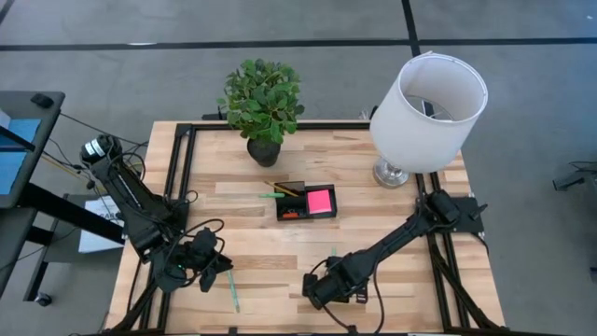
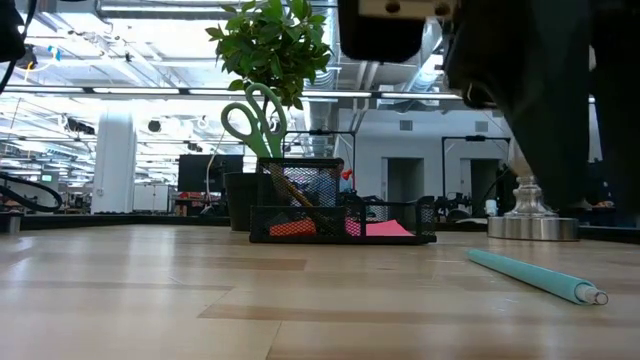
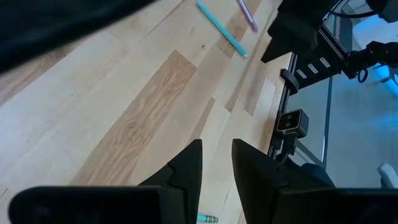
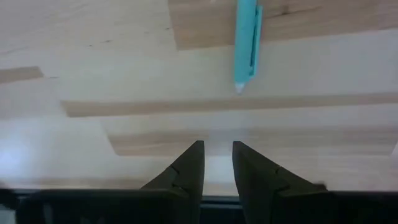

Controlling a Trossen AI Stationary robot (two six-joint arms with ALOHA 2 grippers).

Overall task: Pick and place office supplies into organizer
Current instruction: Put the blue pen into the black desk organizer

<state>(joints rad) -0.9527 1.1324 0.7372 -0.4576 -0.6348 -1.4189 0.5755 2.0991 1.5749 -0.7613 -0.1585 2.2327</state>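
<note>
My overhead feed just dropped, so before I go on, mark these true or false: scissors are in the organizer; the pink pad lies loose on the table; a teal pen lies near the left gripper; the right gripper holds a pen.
1. Scissors stand in the organizer. True.
2. The pink pad lies loose on the table. False: it sits inside the organizer.
3. A teal pen lies near the left gripper. True.
4. The right gripper holds a pen. False: nothing is between its fingers.
</note>
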